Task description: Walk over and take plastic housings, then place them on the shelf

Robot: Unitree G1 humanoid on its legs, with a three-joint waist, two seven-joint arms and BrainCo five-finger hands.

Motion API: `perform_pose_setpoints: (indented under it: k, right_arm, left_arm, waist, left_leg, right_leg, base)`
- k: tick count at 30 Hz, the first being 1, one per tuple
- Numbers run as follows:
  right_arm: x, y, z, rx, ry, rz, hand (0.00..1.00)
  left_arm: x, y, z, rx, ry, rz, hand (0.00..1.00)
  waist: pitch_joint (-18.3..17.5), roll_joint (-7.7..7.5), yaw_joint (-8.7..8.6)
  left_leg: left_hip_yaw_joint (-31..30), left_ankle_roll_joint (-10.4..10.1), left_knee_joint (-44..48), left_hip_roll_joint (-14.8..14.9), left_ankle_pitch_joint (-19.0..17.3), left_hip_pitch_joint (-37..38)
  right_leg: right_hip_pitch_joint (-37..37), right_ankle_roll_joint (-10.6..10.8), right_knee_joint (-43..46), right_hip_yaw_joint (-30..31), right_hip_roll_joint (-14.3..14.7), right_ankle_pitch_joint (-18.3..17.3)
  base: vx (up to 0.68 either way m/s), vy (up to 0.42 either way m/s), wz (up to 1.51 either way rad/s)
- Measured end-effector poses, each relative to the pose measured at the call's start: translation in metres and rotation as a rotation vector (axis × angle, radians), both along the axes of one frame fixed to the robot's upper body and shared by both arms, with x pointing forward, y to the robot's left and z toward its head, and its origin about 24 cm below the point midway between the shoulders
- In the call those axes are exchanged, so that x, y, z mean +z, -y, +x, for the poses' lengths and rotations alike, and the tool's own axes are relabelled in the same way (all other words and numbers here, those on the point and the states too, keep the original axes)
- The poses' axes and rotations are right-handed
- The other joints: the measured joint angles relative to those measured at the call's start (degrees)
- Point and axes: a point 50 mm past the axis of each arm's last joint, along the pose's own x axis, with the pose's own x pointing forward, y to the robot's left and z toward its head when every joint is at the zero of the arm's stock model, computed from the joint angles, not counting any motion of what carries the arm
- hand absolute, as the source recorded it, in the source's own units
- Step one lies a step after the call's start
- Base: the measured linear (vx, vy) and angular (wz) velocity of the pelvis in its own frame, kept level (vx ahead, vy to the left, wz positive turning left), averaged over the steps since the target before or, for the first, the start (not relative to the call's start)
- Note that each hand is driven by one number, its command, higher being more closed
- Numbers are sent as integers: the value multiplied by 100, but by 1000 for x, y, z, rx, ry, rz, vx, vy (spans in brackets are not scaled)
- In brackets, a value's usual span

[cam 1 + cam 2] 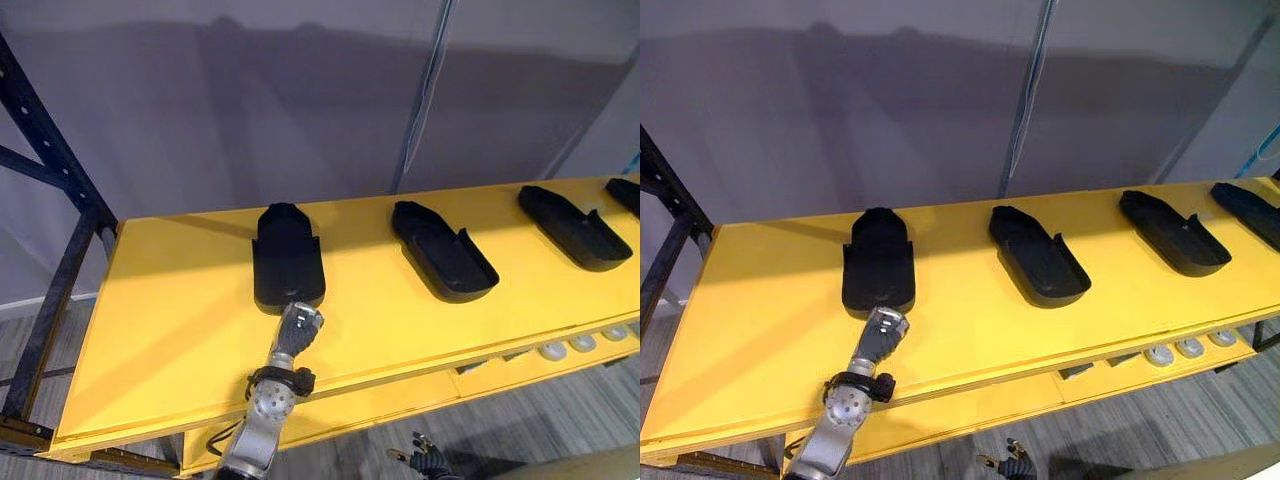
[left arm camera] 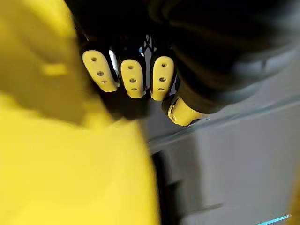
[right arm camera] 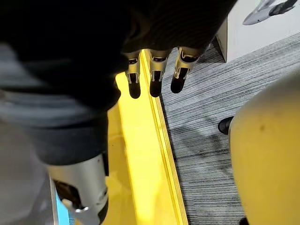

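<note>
Four plastic housings lie in a row on the yellow shelf, so much of the placing looks done. The left robot hand sits at the near end of the leftmost housing, fingers apparently straight, perhaps touching it. The right robot hand hangs low, relaxed and holding nothing.

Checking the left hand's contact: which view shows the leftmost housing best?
Left eye view: leftmost housing whole on the shelf, left hand at its near end. Right eye view matches; left wrist view shows a dark patch past the fingers.
</note>
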Motion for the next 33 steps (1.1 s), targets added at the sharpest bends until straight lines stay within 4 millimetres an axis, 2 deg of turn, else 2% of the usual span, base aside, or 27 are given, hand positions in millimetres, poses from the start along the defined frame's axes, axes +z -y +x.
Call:
perform_pose_setpoints:
  k: [3, 5, 8, 9, 10, 12, 14, 16, 18, 19, 20, 21, 24, 28, 30, 33]
  right_arm:
    - [0, 1, -2, -4, -2, -4, 0]
    - [0, 2, -5, -7, -3, -5, 0]
    - [0, 3, -6, -11, 0, -8, 0]
    - [-1, 4, -9, -16, -4, -9, 0]
    - [-1, 4, -9, -16, -5, -9, 0]
    - [0, 4, -9, -15, -3, -9, 0]
    - [0, 4, -9, -17, -2, -9, 0]
    - [0, 4, -10, -16, -2, -10, 0]
    - [1, 3, -12, -15, 7, -3, 0]
    - [1, 3, -13, -13, 8, -3, 0]
    - [2, 3, -14, -8, 6, 0, 0]
    - [2, 2, -13, 0, 9, 1, 0]
    - [3, 2, -14, 4, 5, -2, 0]
    - [4, 6, -13, 6, 3, -15, 0]
    - [4, 10, -13, 2, 4, -23, 0]
    - [3, 13, -13, -13, -6, -30, 0]
  left_arm:
    - [31, -13, -5, 49, 143, -47, 100]
    - [50, -32, -12, 140, 247, -89, 100]
    - [56, -55, -23, 252, 297, -125, 100]
    - [54, -66, -28, 311, 294, -128, 100]
    - [53, -69, -30, 329, 291, -130, 100]
    - [43, -91, -41, 451, 254, -126, 100]
    - [32, -105, -50, 528, 206, -126, 100]
    - [14, -117, -54, 586, 117, -111, 100]
    - [-19, -131, -63, 662, -55, -99, 100]
    - [-28, -134, -66, 676, -105, -103, 100]
    - [-48, -139, -72, 705, -206, -108, 0]
    - [-61, -143, -77, 717, -264, -120, 0]
    - [-69, -149, -75, 714, -295, -118, 0]
    - [-83, -157, -68, 686, -336, -99, 0]
    - [-86, -158, -66, 682, -342, -102, 0]
    - [-88, -164, -63, 688, -339, -105, 0]
  waist:
    - [5, 11, 86]
    - [7, 21, 175]
    - [14, 31, 250]
    - [14, 30, 329]
    - [15, 31, 338]
    - [5, 17, 351]
    - [3, 5, 387]
    - [3, 5, 448]
    - [5, 9, 516]
    - [3, 12, 526]
    - [8, 7, 547]
    - [5, -1, 551]
    - [-31, 9, 596]
    - [-87, 152, 606]
    - [-88, 191, 604]
    - [-80, 222, 598]
  left_leg:
    - [-100, -2, 148, 32, -102, -7]
    - [-186, 4, 262, 79, -195, -24]
    - [-308, 3, 292, 79, -219, -40]
    - [-372, 4, 325, 78, -218, -40]
    - [-387, 4, 333, 76, -217, -42]
    - [-486, 4, 404, 69, -225, -75]
    - [-556, 3, 497, 72, -235, -155]
    - [-605, 1, 585, 76, -259, -212]
    - [-602, 24, 741, 82, -391, -209]
    - [-598, 16, 788, 89, -428, -210]
    - [-576, 3, 881, 101, -508, -222]
    - [-537, 4, 951, 113, -548, -222]
    - [-516, 11, 1037, 135, -550, -212]
    - [-433, 13, 1022, 90, -536, -207]
    - [-430, 45, 958, 57, -487, -199]
    - [-431, 42, 530, -49, -232, -89]
  right_leg:
    - [88, 2, 43, -13, 3, -2]
    - [127, 29, 131, -12, 13, -26]
    - [152, 33, 210, -40, 13, -43]
    - [192, 34, 231, -70, 10, -61]
    - [197, 30, 245, -89, 7, -76]
    - [218, 41, 350, -186, -14, -158]
    - [216, 35, 359, -270, -21, -166]
    - [222, 11, 375, -321, -32, -185]
    - [301, -13, 391, -342, -52, -258]
    - [316, 3, 398, -348, -56, -281]
    - [321, -2, 434, -357, -78, -359]
    - [322, -9, 472, -389, -89, -417]
    - [345, -13, 511, -426, -106, -430]
    - [348, -7, 507, -461, -160, -433]
    - [328, -5, 504, -463, -181, -432]
    - [225, 0, 455, -462, -206, -424]
  base:
    - [-14, -4, 14]
    - [-21, -6, 17]
    - [-21, 3, 20]
    - [-16, 9, 25]
    - [-9, -4, 27]
    - [-4, -13, 25]
    - [-12, -10, 21]
    - [-21, -11, 15]
    - [-33, -3, -1]
    - [-38, -9, -2]
    - [-39, -14, -8]
    - [-40, -17, -8]
    - [-11, -4, -2]
    - [-35, 6, 3]
    - [-53, 11, 3]
    - [-63, 13, 2]
